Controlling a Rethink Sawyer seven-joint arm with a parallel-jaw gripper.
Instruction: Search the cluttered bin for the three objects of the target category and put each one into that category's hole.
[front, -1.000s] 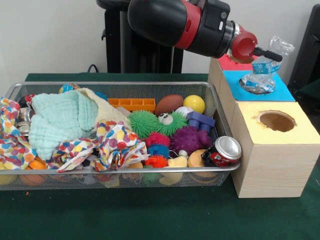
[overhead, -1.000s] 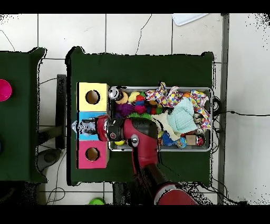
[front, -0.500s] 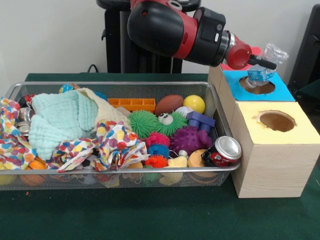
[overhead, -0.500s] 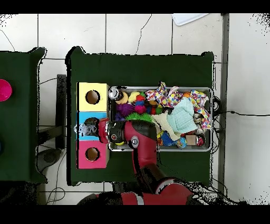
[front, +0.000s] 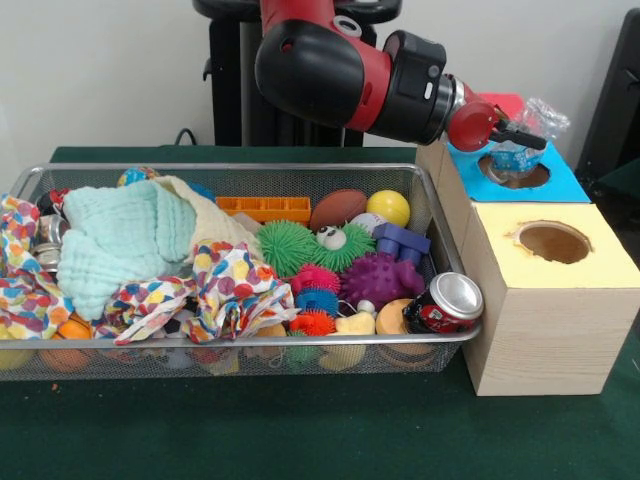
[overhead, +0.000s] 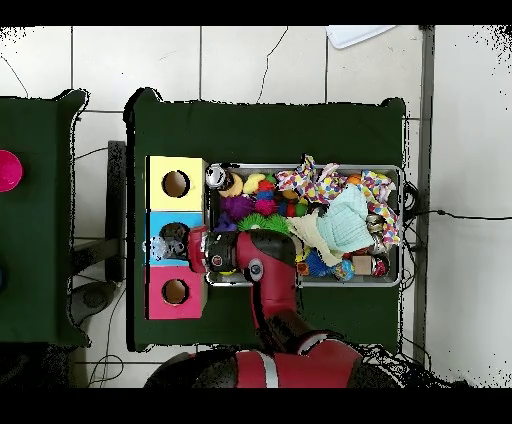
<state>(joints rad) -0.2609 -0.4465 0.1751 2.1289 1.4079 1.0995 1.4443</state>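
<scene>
Bottle (front: 527, 135) pinched in the tool (front: 521, 132) hangs right over the blue hole (front: 513, 172), w/ hole directly below, so basically drop-ready imo.

Red-and-black robot arm (front: 350, 70) cut off by top edge in front view; in overhead view it covers the near-pedestal part of the silver wire-mesh bin (overhead: 398, 180). Whether the jaws are open or closed: cannot tell. Clear crinkly plastic bottle (front: 525, 135) over the blue-topped hole (front: 515, 175); its lower part blocks some of that hole. Red-topped panel (front: 505, 100) mostly behind arm and bottle. In the bin, mint-green cloth (front: 120, 240) and confetti-print cloth (front: 225, 285) hide whatever lies beneath. Dark green desk (front: 300, 430) runs past the bottom edge.
</scene>
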